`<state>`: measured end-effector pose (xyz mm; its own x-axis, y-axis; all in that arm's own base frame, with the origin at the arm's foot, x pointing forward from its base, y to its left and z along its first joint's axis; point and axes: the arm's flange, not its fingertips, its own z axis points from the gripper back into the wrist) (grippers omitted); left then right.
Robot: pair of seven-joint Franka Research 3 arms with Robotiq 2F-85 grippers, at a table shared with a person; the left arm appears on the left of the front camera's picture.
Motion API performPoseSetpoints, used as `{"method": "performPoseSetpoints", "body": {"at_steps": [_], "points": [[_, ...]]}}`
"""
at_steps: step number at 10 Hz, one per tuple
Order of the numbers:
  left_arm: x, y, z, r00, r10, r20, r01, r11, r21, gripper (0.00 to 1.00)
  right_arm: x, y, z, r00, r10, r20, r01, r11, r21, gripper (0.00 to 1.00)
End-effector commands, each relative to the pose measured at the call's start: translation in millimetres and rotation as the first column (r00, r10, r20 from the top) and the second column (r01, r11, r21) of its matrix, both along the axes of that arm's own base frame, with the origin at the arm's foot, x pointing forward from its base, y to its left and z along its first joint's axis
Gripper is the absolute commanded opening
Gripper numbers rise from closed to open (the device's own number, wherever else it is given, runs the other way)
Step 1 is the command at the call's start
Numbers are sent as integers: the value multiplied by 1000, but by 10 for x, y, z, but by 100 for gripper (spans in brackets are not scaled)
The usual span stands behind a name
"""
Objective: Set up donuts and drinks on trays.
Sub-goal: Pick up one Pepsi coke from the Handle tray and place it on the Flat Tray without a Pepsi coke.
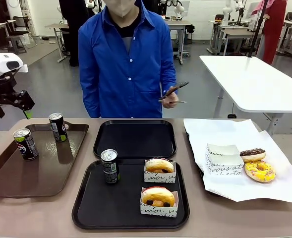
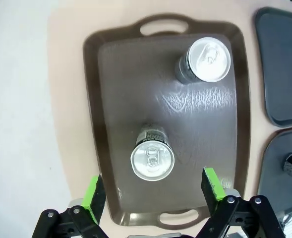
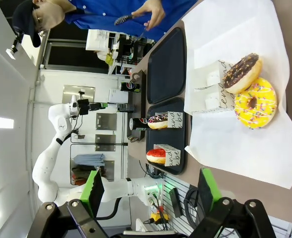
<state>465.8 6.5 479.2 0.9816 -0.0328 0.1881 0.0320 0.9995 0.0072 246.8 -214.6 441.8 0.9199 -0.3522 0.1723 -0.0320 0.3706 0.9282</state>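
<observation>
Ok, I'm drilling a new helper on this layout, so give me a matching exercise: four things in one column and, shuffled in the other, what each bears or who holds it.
Things:
1. brown tray
2. near black tray
3. white paper sheet
4. tongs

States:
a. in the person's hand
b. bears a chocolate donut and a yellow donut, both out of sleeves
c. bears two cans
d. bears one can and two sleeved donuts

Pairs: 1-c, 2-d, 3-b, 4-a.
</observation>
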Motion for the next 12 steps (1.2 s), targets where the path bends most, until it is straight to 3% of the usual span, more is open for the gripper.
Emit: {"method": "performPoseSetpoints", "body": {"at_steps": [1,2,6,12], "points": [[-105,-67,140,1000,0,-30,-3,996,-87,100,22,-5,0,1000,1,30,-2,1000,21,100],[0,0,0,1000,0,0,0,1000,0,100,22,-5,0,1000,1,30,-2,1000,21,100],[0,0,0,1000,0,0,0,1000,0,100,22,-5,0,1000,1,30,-2,1000,21,100],[265,99,-306,995,49,-88,-49,999,7,100,22,-5,0,1000,1,30,-2,1000,21,100]]}}
